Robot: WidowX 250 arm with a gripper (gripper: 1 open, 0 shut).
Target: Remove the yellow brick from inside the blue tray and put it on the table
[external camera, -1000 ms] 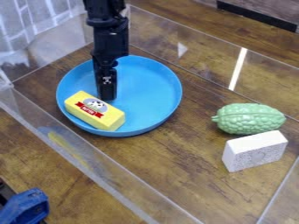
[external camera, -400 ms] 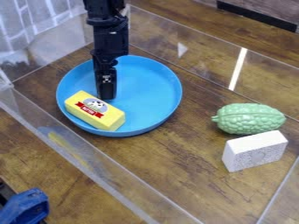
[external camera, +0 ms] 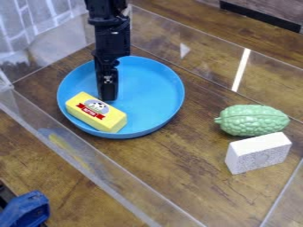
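While nothing has moved over the last second, the black gripper (external camera: 108,88) hangs with fingers apart inside the round blue plastic tray (external camera: 162,89), so the grasp hasn't begun. Just beside the fingers, toward the camera, lies 1 yellow rectangular brick (external camera: 96,112). Well to the right: 1 green bumpy gourd (external camera: 251,120), 1 white-grey block (external camera: 258,152).
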